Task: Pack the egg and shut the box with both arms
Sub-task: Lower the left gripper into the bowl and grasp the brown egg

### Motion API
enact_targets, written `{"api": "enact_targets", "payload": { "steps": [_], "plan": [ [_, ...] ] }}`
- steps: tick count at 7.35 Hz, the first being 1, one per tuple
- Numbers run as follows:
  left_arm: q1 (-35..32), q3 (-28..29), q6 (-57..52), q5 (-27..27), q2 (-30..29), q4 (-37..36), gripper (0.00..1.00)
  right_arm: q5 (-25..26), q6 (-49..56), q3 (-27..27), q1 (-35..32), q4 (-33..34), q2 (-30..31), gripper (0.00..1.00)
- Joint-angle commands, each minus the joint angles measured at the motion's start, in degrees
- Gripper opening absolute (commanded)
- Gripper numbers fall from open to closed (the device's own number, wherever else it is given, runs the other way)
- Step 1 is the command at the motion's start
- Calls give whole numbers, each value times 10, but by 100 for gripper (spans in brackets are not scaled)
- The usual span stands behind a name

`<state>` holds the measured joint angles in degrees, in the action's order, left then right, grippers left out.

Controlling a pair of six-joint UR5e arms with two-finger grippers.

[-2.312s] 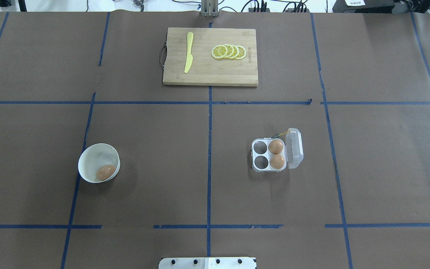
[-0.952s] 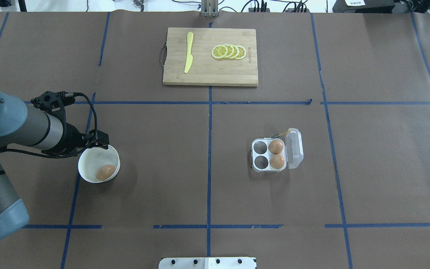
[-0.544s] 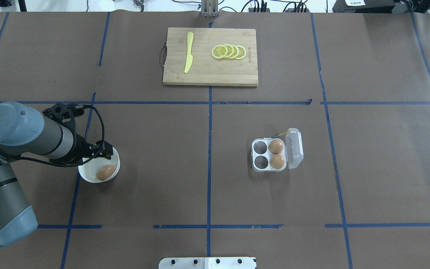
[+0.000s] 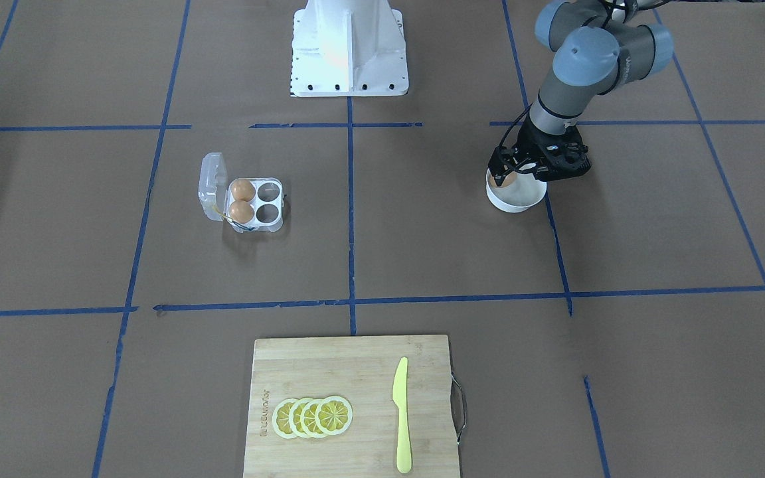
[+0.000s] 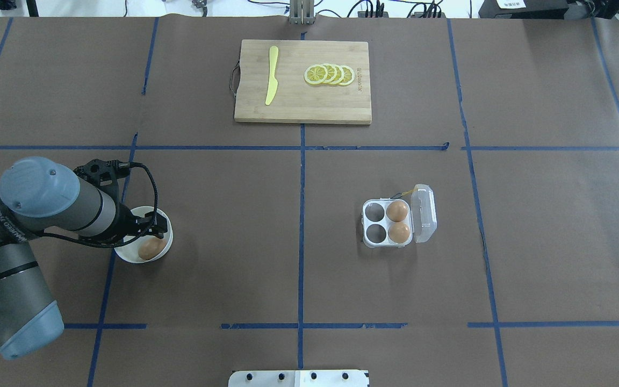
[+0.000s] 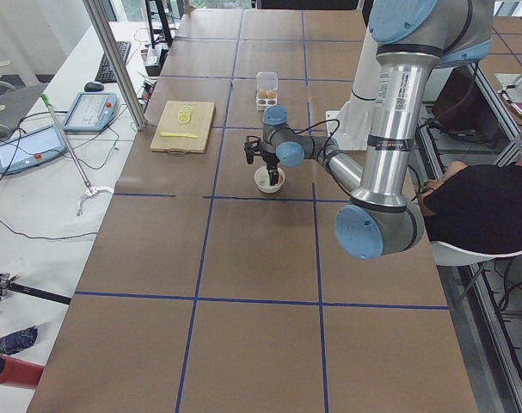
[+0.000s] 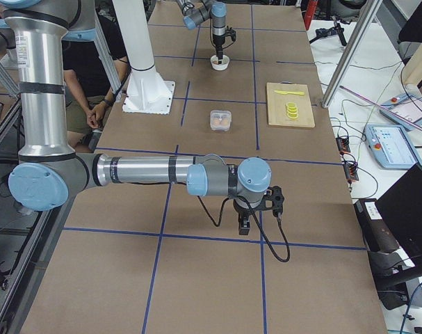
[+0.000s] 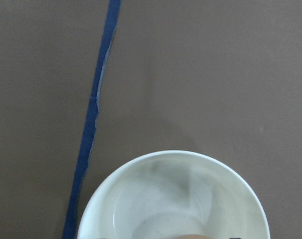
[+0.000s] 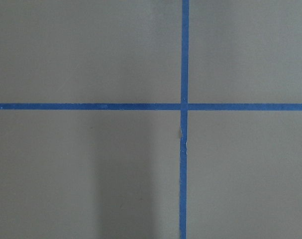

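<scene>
Two eggs (image 5: 397,210) sit in the box (image 5: 386,222), filling the pair of cells next to its hinged lid (image 5: 424,213), while the two cells away from the lid are bare. We see the lid swung open on the robot's right side of the box, which rests on the bench (image 5: 234,215) in the right half, well apart from everything else. Over in the left half, the loose egg (image 5: 151,248) lies inside a round white bowl (image 5: 137,259), against the wall nearest the robot. Our left arm (image 5: 46,204) reaches in from the side, and the left gripper (image 5: 152,231) hangs over the bowl just above that egg; its jaws look parted and grip nothing. From the left wrist view we catch about half the bowl, with its inside, and just an edge of the egg. The right gripper (image 7: 256,212) points down at bare bench near the robot's right end, and we cannot tell how its jaws stand. A wooden cutting board (image 5: 299,102) at the far side carries a yellow knife (image 5: 272,75) and lemon slices (image 5: 330,74).
</scene>
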<state>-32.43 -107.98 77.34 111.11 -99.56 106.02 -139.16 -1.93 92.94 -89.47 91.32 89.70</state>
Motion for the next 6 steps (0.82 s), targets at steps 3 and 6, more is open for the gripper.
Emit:
{"api": "enact_targets", "payload": {
  "steps": [3, 6],
  "plan": [
    [13, 8, 0, 2, -5, 2, 86, 0, 0, 0, 0, 0, -1, 100],
    [27, 8, 17, 1, -5, 2, 86, -1, 0, 4, -1, 0, 1, 100]
  ]
}}
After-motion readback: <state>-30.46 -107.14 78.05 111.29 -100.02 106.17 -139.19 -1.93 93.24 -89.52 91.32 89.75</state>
